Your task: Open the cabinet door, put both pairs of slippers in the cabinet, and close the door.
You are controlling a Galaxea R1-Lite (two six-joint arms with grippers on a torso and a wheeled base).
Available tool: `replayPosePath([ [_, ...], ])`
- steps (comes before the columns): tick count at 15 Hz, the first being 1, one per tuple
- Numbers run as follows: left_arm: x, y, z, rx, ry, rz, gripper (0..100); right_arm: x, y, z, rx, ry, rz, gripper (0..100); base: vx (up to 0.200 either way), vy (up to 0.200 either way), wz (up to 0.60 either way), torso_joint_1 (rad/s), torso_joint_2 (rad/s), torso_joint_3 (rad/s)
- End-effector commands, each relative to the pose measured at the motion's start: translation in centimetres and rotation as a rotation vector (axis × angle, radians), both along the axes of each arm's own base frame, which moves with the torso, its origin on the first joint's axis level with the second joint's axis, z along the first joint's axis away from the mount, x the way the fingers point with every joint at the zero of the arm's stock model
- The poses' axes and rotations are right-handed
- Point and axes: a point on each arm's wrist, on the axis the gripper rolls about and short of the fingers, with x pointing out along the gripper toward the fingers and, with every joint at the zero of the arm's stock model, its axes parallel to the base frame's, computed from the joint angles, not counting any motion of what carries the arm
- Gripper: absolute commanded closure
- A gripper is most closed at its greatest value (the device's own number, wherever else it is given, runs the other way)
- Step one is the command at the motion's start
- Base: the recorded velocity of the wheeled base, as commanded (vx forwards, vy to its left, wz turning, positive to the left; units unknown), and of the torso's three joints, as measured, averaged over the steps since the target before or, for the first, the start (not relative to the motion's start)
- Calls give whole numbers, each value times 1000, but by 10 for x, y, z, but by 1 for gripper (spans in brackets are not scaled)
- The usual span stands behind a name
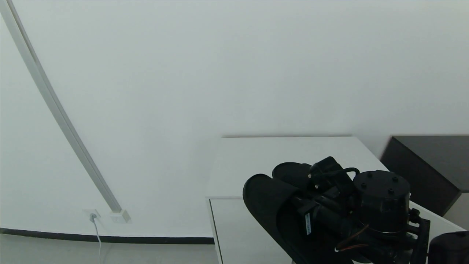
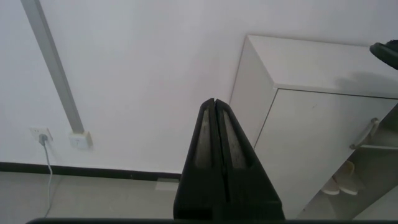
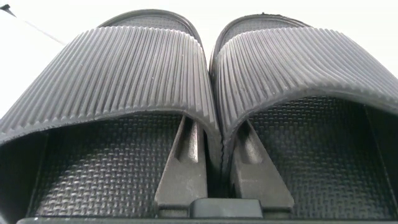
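Right gripper (image 3: 216, 143): clenched on the black slippers (image 3: 143, 68); the adjoining strap edges of the pair are pinched between its fingers (image 3: 183, 165).
Black slippers, position: held up in front of the white cabinet (image 1: 285, 157), overlapping its top front edge in the head view.
Left gripper (image 2: 215, 109): closed on nothing, fingers pressed flat together, held in the air out from the cabinet's left side.
Edges: the cabinet's top is bounded by the wall at the back. A dark unit (image 1: 421, 172) stands just beside it on the right.
Open room: bare wall and floor are seen to the cabinet's left, crossed by a wall conduit (image 1: 55, 106), a socket (image 1: 91, 214) with a cable (image 1: 98, 238), and a black skirting strip (image 1: 146, 239).
Writing: a small white label (image 1: 307, 223) is noted on the right arm; its print is too small to read.
Cabinet contents: a pale pair of slippers (image 2: 344, 179) is seen low in the shaded space past the door (image 2: 317, 143) and its handle (image 2: 367, 134). Whether they rest on a shelf or on the floor cannot be told.
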Motion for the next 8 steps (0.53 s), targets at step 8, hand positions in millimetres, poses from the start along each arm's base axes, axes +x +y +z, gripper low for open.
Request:
replayPosePath([
  [8, 0, 0, 0, -2, -2, 2, 100, 1, 1, -3, -5, 6, -3, 100, -175, 0, 0, -2, 1, 2],
])
